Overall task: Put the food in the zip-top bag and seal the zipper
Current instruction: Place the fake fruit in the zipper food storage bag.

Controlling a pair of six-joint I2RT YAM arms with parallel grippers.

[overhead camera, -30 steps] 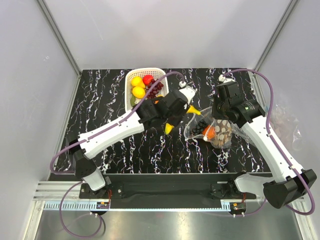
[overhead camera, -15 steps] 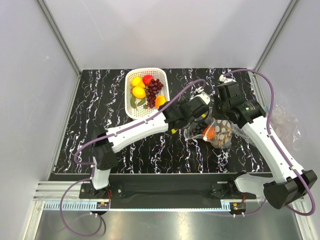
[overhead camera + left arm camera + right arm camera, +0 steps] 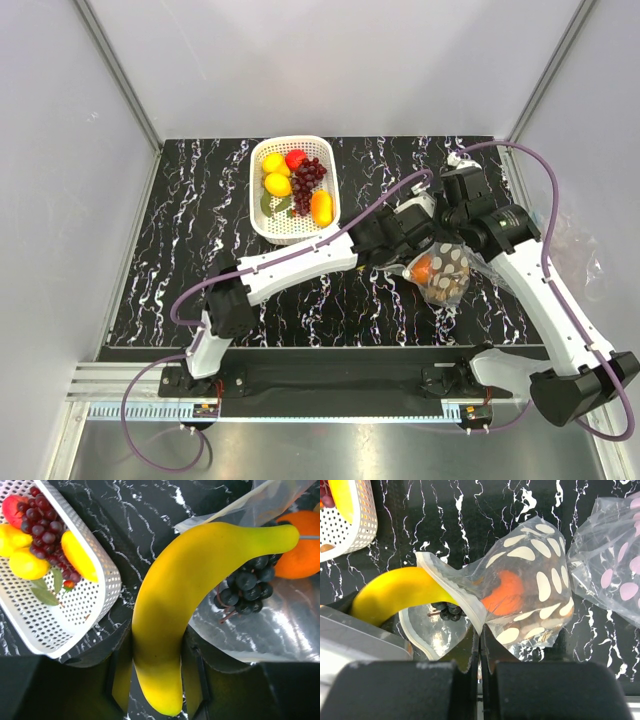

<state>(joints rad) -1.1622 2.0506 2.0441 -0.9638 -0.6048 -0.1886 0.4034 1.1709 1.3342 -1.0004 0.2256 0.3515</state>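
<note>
left gripper [image 3: 156, 672] pinches banana [image 3: 175, 580] | tip hidden behind zip-top bag [image 3: 535, 580] rim | right gripper [image 3: 480, 641] pinches bag rim

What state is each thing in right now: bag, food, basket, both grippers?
left gripper: shut on banana.
right gripper: shut on rim of zip-top bag.
zip-top bag: mouth open, unsealed.
banana: tip just inside the bag mouth.
orange: inside the bag.
dark grapes: inside the bag.
basket: upright, lemons inside.
</note>
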